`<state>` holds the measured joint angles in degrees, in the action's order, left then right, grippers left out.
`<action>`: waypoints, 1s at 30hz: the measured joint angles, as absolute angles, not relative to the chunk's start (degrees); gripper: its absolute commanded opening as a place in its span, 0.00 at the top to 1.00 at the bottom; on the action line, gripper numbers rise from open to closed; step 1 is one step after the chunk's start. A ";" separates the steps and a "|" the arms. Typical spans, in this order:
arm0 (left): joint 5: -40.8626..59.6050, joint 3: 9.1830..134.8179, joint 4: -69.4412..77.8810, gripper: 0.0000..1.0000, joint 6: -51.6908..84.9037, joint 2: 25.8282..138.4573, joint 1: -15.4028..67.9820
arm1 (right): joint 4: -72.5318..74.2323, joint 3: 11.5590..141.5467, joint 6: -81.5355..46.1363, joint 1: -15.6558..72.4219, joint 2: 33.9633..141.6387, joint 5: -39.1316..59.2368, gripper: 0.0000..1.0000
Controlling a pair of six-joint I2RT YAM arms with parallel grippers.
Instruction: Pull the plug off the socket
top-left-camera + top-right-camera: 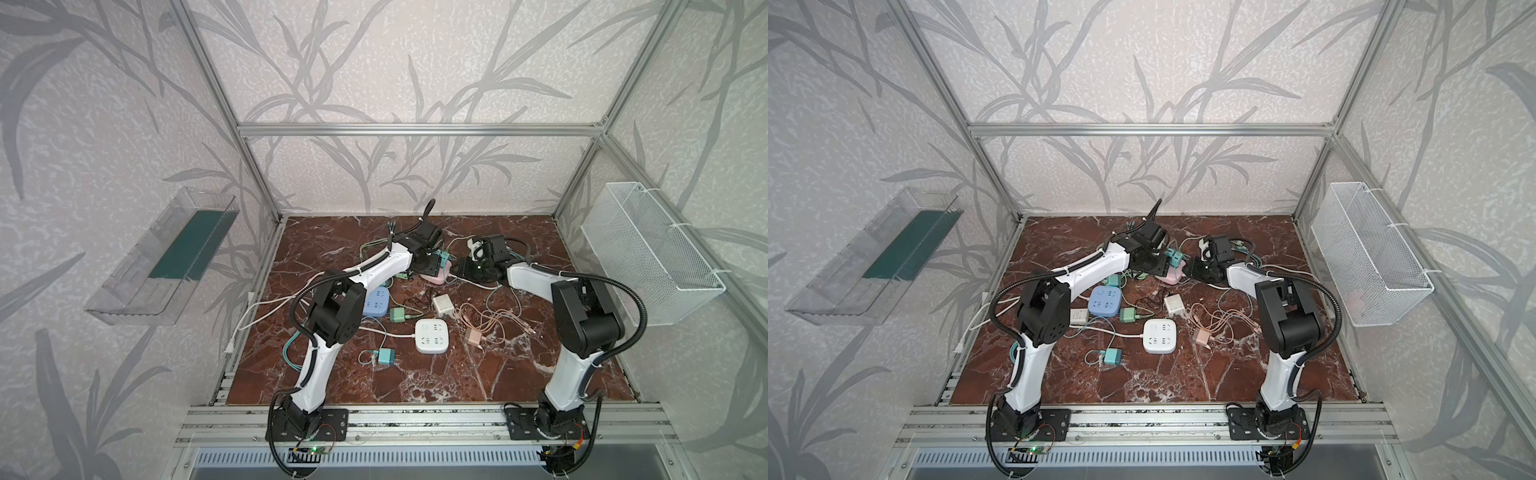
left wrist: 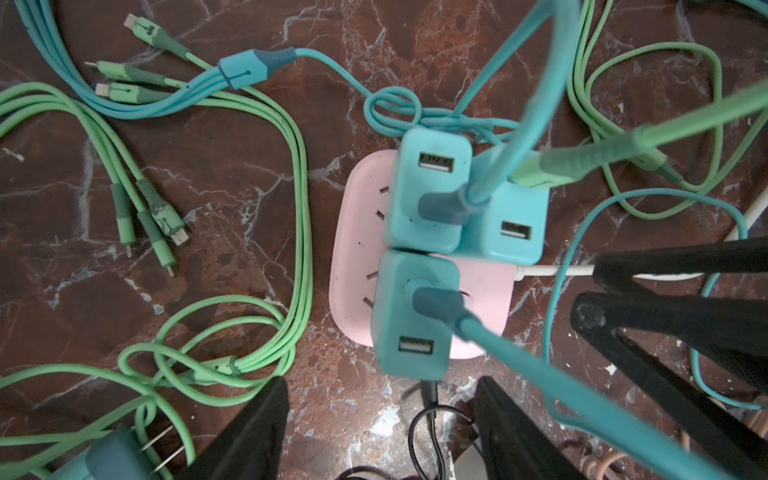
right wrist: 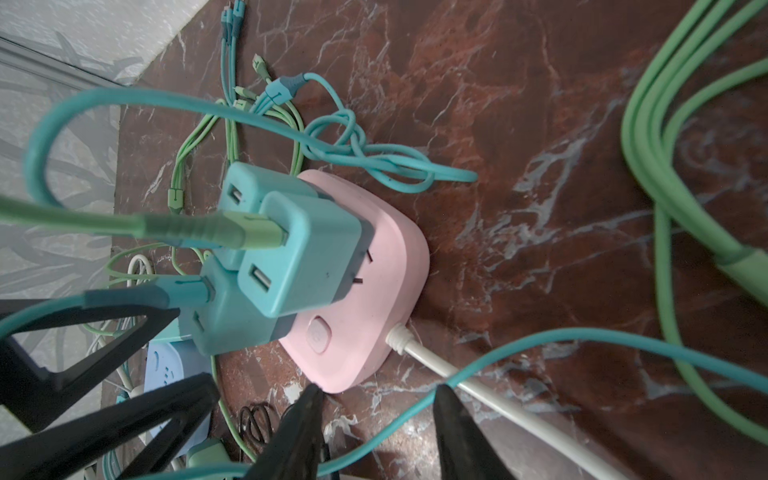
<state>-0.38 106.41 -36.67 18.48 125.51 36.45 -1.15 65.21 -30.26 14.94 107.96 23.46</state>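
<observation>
A pink socket (image 2: 357,232) lies on the marble table toward the back, seen in both top views (image 1: 437,278) (image 1: 1170,276). Three teal plugs stand in it: one (image 2: 428,195), a second (image 2: 507,224) and a third (image 2: 411,324), each with a cable plugged into it. My left gripper (image 2: 380,387) hangs open just above the third plug, holding nothing. My right gripper (image 3: 380,390) is open beside the socket (image 3: 386,266). One fingertip (image 3: 313,392) is at the socket's corner, and a teal cable (image 3: 415,409) runs loosely between the fingers.
Green cables (image 2: 297,208) and teal cables (image 2: 257,66) sprawl around the socket, whose white cord (image 3: 478,378) runs off. Nearer the front lie a blue socket (image 1: 376,302), a white socket (image 1: 432,336) and loose chargers (image 1: 386,356). A wire basket (image 1: 652,253) hangs on the right, a clear tray (image 1: 162,257) on the left.
</observation>
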 measured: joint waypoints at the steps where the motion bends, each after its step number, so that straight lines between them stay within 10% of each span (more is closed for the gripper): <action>1: -0.43 106.74 -36.62 0.29 18.46 125.93 36.45 | -1.26 65.56 -30.17 14.94 108.47 23.64 0.54; 30: 0.49 115.09 -35.75 0.64 18.52 133.93 37.12 | -7.01 75.40 -24.75 14.94 116.49 27.03 0.49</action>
<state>0.49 115.09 -35.75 18.52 133.93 37.12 -7.01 75.40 -24.75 14.94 116.49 27.03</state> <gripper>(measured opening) 0.397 0.505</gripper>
